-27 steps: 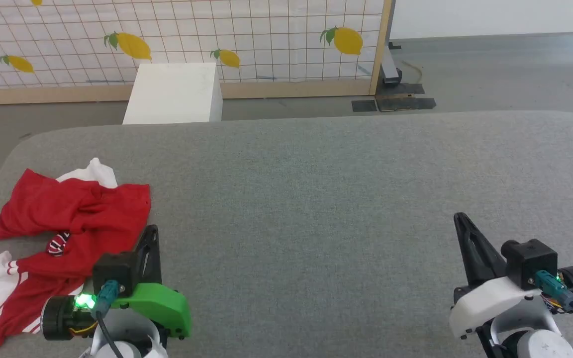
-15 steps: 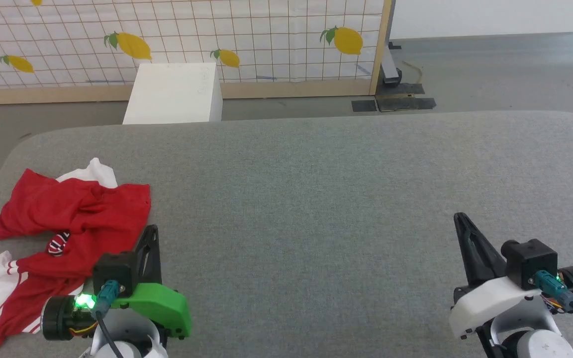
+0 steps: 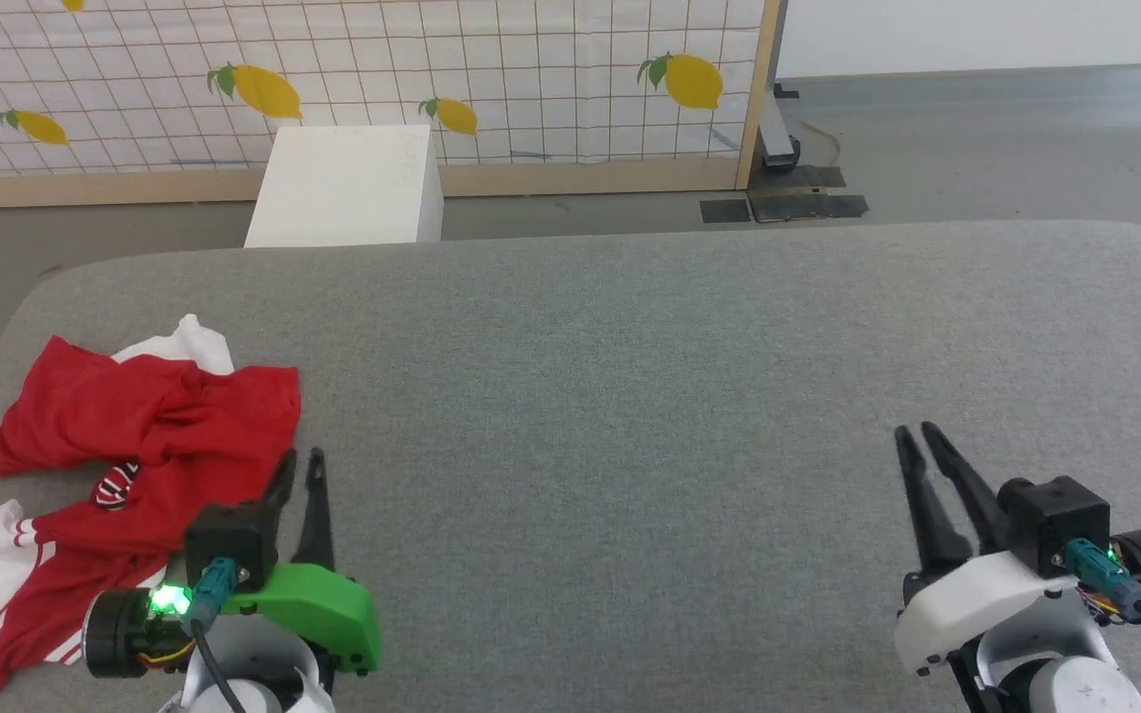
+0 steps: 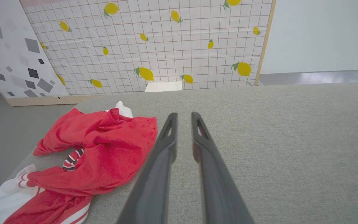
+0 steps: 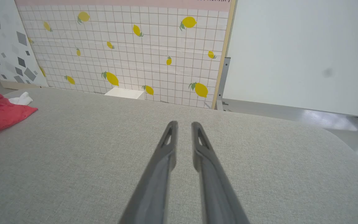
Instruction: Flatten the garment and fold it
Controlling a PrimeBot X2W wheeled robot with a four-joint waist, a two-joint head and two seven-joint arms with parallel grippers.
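garment (image 3: 164, 436): 1 | hands: 2 (left hand (image 3: 302, 458), right hand (image 3: 913, 431)) | white box (image 3: 343, 183): 1

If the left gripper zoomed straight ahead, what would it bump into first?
Probably nothing: the left gripper points along bare grey table; the red shirt lies just to its left.

The left gripper (image 3: 302, 458) hangs over the near left part of the desk (image 3: 580, 396), carried on a green wrist housing (image 3: 318, 609) low by the desk's near edge. Its two dark fingers (image 4: 165, 149) point toward the desk's far side, parted by a narrow slit with nothing between them. The right gripper (image 3: 913, 431), on a white wrist housing (image 3: 967, 589), sits over the desk's near right part, its fingers likewise slightly apart and empty.
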